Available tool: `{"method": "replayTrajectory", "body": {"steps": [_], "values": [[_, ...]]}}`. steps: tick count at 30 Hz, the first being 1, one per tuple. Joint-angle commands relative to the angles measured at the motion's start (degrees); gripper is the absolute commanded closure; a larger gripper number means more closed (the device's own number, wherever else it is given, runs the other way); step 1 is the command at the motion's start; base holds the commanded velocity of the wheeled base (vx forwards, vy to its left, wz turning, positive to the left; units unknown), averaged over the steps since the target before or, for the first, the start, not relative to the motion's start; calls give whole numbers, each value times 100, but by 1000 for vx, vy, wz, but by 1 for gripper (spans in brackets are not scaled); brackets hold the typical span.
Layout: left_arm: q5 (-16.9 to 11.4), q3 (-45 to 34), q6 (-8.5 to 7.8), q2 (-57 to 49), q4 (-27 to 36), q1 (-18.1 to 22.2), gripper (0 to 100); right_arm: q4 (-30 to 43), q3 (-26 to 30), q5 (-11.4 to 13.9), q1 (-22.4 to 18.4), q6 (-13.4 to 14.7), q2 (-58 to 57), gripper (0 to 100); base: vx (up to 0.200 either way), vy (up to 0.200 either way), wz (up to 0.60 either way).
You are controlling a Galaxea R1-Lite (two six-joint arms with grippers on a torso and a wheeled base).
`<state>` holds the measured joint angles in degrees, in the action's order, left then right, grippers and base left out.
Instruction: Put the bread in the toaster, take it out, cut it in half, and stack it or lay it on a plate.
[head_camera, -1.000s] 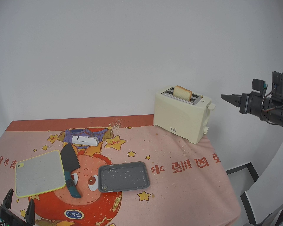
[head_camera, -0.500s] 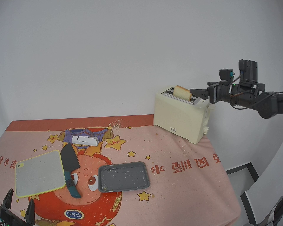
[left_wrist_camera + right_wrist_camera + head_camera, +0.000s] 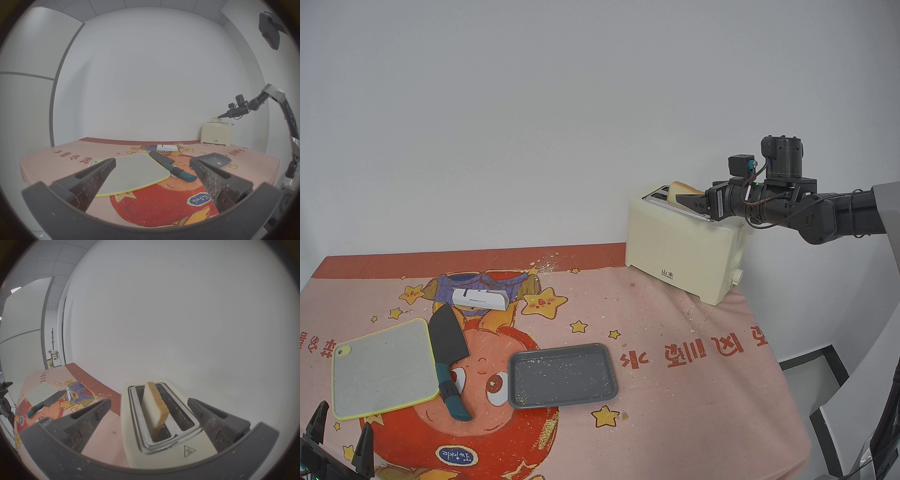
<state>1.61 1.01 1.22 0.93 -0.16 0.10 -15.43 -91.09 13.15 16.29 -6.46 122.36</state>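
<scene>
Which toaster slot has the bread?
The slot farther from the wall: the bread stands in it, not in the wall-side slot.

Robot test room, mock kitchen setup: bare white walls, cartoon-print tablecloth, toaster, cutting board.

The right arm is dark grey near the wrist and pale grey farther back. It has a stubby cylinder at twelve o'clock, thin black cables and a tiny green light. The left gripper and right gripper have dark, wedge-shaped fingers, crumb-speckled, with small screw holes.
</scene>
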Motion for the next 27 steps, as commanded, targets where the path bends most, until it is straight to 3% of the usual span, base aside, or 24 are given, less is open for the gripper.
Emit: {"method": "replayTrajectory", "body": {"steps": [1,11,24,25,27], "values": [[6,-101,1,-14,-2,-1,0,14,-401,3,-29,31,385,0,0,0,0],[6,-101,1,-14,-2,-1,0,392,-1078,-6,-73,145,684,0,0,0,0],[6,-101,1,-14,-2,-1,0,682,-1095,-59,-64,154,693,0,0,0,0],[6,-101,1,-14,-2,-1,0,682,-1095,-59,-64,154,684,100,0,0,0],[6,-101,1,-14,-2,8,0,682,-1095,-59,-55,154,667,100,0,0,0]]}}
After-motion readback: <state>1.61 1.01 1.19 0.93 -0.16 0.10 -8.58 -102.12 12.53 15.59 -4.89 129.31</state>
